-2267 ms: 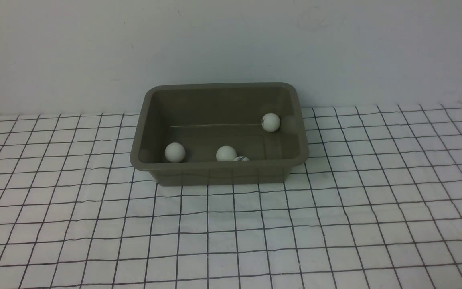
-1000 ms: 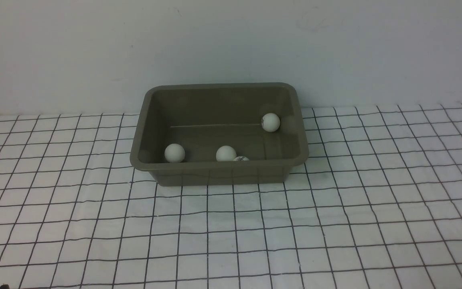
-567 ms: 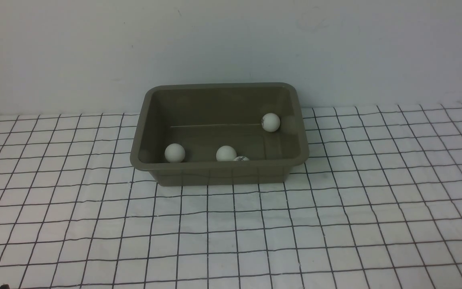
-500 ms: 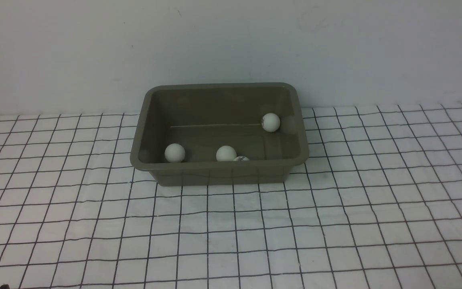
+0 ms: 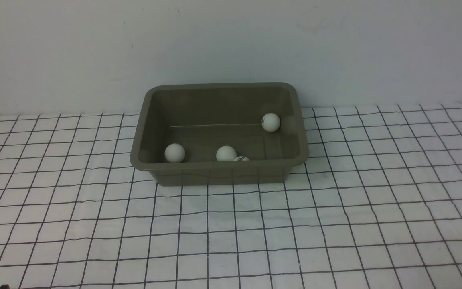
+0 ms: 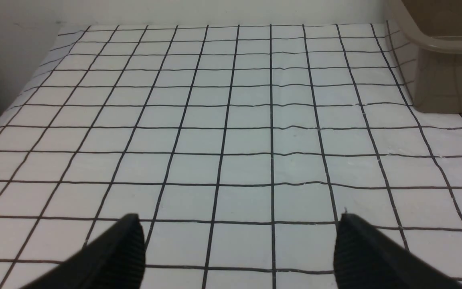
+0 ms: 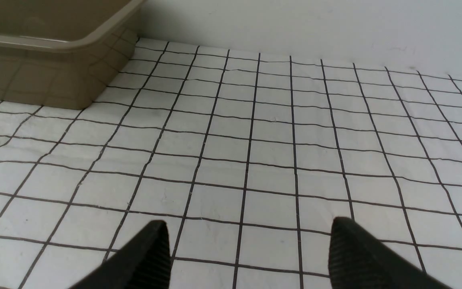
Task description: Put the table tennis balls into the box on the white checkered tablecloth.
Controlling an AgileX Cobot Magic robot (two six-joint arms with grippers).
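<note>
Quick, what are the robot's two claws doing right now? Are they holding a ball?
Left gripper: open, holding nothing, above the tablecloth.
Right gripper: open, holding nothing, no ball between its fingers.

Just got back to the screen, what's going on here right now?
Nothing is being handled. Four balls lie in the box on the cloth. The left pincer and right pincer are both open and empty, low over bare cloth on either side of the box.

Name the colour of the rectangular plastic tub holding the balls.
Olive-brown; the rectangular plastic tub shows best in the front view.
</note>
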